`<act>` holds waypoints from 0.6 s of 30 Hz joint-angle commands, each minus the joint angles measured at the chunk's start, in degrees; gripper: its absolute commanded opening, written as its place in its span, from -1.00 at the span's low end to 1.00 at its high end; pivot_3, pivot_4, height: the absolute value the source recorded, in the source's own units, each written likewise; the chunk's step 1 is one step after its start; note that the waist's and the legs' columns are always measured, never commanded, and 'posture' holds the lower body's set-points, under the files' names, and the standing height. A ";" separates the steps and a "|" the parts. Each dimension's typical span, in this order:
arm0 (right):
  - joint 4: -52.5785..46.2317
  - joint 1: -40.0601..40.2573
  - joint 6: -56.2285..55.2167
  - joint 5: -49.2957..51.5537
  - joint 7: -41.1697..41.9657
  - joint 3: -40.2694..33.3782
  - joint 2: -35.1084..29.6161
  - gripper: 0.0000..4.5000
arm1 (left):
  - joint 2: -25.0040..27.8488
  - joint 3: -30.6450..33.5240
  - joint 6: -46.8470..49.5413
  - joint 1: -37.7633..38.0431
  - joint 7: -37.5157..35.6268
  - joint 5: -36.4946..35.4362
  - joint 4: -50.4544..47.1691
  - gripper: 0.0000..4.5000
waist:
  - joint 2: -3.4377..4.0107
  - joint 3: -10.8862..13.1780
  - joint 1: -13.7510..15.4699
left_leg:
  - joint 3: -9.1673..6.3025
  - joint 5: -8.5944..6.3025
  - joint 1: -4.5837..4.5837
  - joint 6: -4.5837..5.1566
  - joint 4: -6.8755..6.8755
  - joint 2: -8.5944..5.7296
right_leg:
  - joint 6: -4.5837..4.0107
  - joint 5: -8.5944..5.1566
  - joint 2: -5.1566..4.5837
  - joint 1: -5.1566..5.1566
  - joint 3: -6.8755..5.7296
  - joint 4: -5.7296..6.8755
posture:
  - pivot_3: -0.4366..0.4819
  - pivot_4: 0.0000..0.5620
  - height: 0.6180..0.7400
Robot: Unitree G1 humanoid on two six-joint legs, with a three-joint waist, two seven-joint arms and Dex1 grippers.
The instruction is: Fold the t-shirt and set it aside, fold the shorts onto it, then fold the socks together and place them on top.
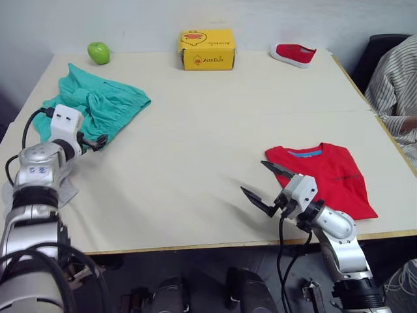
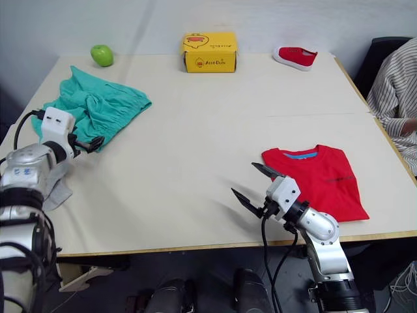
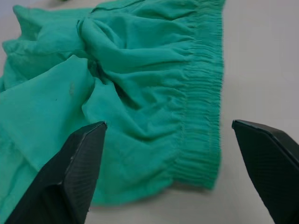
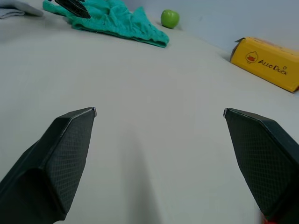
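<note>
Shorts (image 1: 98, 104): crumpled, well left of the t-shirt (image 1: 322, 176).
Left tool (image 3: 168, 140): mine, agape over shorts' waistband.
Right tool (image 1: 268, 184): spread, beside t-shirt.

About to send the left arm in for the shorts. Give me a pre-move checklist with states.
1. T-shirt folded and set aside near the table's right front edge: ok.
2. Left gripper jaws open: ok.
3. Left gripper lined up on the shorts, waistband between the jaws: ok.
4. Right gripper open, empty, clear of the shirt: ok.
5. Shorts lying flat for folding: not ok, bunched.
6. Socks both in place: cannot tell; grey cloth partly hidden behind the left arm.
</note>
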 commanded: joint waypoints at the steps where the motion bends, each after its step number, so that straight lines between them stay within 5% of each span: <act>1: -4.94 1.41 0.29 0.19 -2.35 -2.40 -1.13 0.99 | -1.24 0.40 -0.19 -3.41 1.28 1.29 8.03 1.00 | -0.06 0.04 -0.06 | 0.02 0.00 0.00 0.00 0.00 0.00 | 0.03 -0.01 0.00 -0.01 0.02 0.00 | -0.05 -0.47 1.00; 5: -8.04 3.86 0.79 0.26 -4.33 -4.40 -2.41 1.00 | -2.87 0.94 2.62 -4.63 1.34 1.74 10.95 0.75 | -0.15 0.07 0.17 | 0.04 0.04 0.07 -0.02 0.07 0.01 | 0.14 -0.05 0.02 0.02 0.15 0.06 | -0.05 -0.47 1.00; 12: -11.57 7.06 1.37 -0.27 -6.90 -6.16 -3.01 1.00 | -3.20 2.57 0.69 -4.30 -0.40 1.31 10.97 -0.23 | -0.17 0.06 0.04 | -0.01 0.13 0.40 0.03 0.06 -0.03 | 0.25 -0.02 0.00 0.04 0.61 0.33 | -0.05 -0.47 1.00; 18: -11.75 8.39 1.54 -0.28 -6.42 -6.04 -3.98 1.00 | -3.60 1.03 -4.16 -6.77 -11.86 1.89 9.04 -0.98 | -0.20 0.07 0.32 | 0.15 0.11 0.37 0.06 0.07 -0.09 | 0.25 -0.02 -0.04 0.04 0.60 0.30 | -0.05 -0.47 1.00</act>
